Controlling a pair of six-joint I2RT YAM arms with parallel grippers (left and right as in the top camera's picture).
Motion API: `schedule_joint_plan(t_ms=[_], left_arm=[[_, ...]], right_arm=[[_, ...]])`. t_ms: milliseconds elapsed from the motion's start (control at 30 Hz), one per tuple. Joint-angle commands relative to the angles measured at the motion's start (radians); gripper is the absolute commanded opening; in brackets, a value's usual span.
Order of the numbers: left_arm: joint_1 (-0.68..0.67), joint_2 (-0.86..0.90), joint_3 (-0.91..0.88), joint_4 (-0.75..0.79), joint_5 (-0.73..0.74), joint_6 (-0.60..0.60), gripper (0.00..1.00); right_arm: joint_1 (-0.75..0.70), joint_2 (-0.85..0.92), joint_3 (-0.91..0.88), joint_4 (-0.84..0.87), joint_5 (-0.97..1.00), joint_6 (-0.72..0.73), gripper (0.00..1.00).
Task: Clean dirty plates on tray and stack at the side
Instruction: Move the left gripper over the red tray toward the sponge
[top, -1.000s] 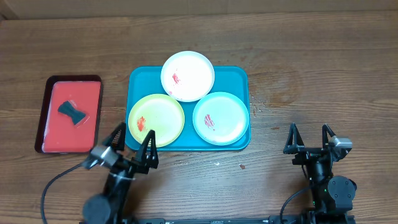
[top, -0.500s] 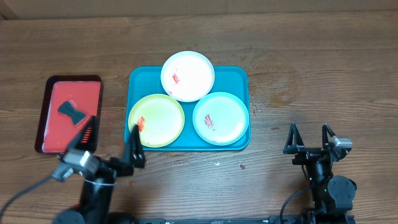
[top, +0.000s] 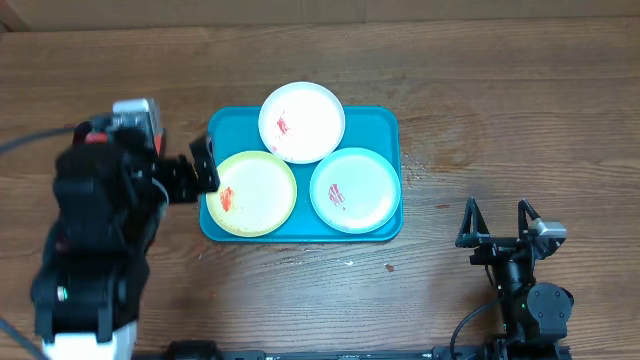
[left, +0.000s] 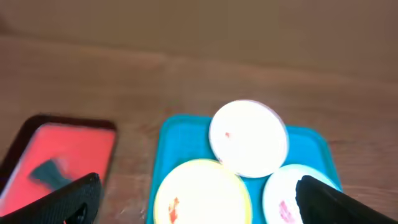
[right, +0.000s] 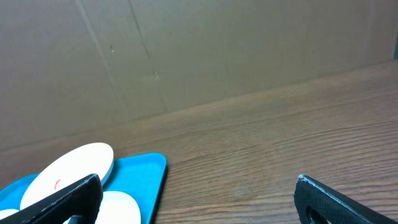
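Observation:
The teal tray lies mid-table with three smeared plates: a white plate at the back, a yellow-green plate front left, and a light blue plate front right. My left gripper hangs open and empty above the tray's left edge, beside the yellow-green plate. In the left wrist view its fingers frame the yellow-green plate, with the white plate and the blue plate beyond. My right gripper is open and empty at the front right, away from the tray.
A red tray with a dark sponge-like object lies left of the teal tray; my raised left arm hides it in the overhead view. A few crumbs lie in front of the teal tray. The right wrist view shows the tray's corner.
My left arm has risen from the table's front edge and swung back and left; it now covers the red tray, with its gripper by the teal tray's left edge. The right arm has not moved.

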Motion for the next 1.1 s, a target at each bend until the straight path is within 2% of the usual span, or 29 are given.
schedule_joint_plan(t_ms=[0,100,200,333,433,500,667,1067], left_arm=[[0.073,0.125,0.142,-0.082,-0.078,-0.025,1.0],[0.167,0.241,0.204,-0.141,-0.077,-0.066,1.0],[0.248,0.32,0.208,-0.137,-0.081,-0.071,1.0],[0.352,0.416,0.207,-0.129,-0.081,-0.171,1.0],[0.395,0.487,0.207,-0.102,-0.08,-0.204,1.0],[0.402,0.53,0.207,-0.103,-0.093,-0.202,1.0],[0.402,0.669,0.206,-0.053,-0.333,-0.247,1.0],[0.402,0.958,0.206,0.061,-0.36,-0.252,1.0]], right_arm=[[0.003,-0.01,-0.01,0.008,0.01,-0.007,1.0],[0.003,-0.01,-0.01,0.008,0.01,-0.008,1.0],[0.003,-0.01,-0.01,0.008,0.01,-0.008,1.0],[0.003,-0.01,-0.01,0.008,0.01,-0.008,1.0],[0.003,-0.01,-0.01,0.008,0.01,-0.008,1.0],[0.003,-0.01,-0.01,0.008,0.01,-0.008,1.0],[0.003,-0.01,-0.01,0.008,0.01,-0.008,1.0],[0.003,-0.01,-0.01,0.008,0.01,-0.008,1.0]])
